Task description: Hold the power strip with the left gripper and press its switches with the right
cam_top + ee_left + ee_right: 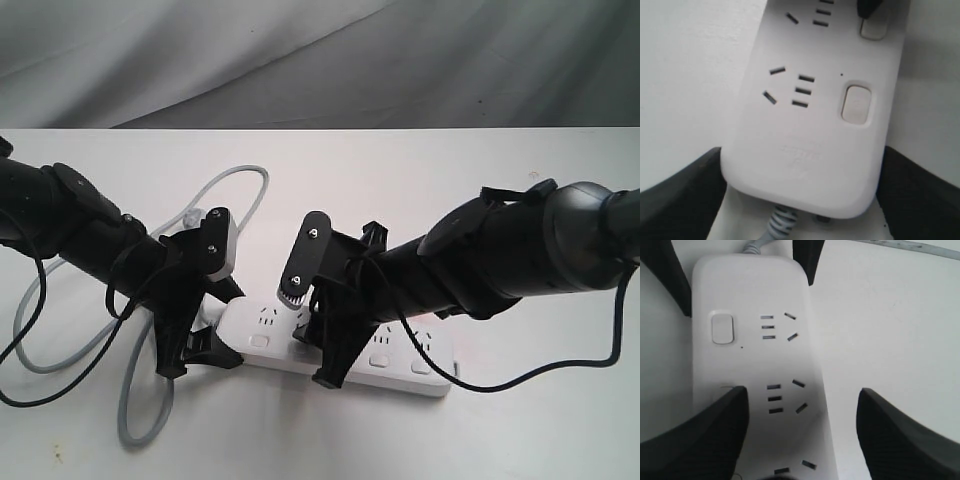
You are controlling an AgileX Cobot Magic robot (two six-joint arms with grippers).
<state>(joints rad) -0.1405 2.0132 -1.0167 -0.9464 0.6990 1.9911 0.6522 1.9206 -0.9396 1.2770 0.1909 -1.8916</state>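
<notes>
**Strip pinned at the cord end, a finger on the second switch**

The power strip (400, 362) lies flat on the white desk (420, 190), near the middle of what shows, with its cord end towards the left arm. The left tool (200, 355) comes down over that end. In its wrist view the black jaws sit against both long sides of the strip, clamped on it. The grey cord (782, 221) leaves between them and loops loosely over the desk beside and behind the left arm.

The right tool (318, 352) stands just beside it, jaws wide apart. One finger (690, 440) sits over the strip at the second switch (874, 29), and its dark tip covers most of that button. The other finger (910, 440) hangs over bare desk, off the strip's side. The first switch (856, 104), between the two tools, is uncovered.

From the room, the right arm's bulk hides the middle of the strip; only the outlets at either end show. A thin black cable (20, 335) droops from the left arm onto the desk, and another (560, 372) sags under the right arm, just past the strip's far end. Crumpled grey cloth (300, 60) hangs behind the desk.
</notes>
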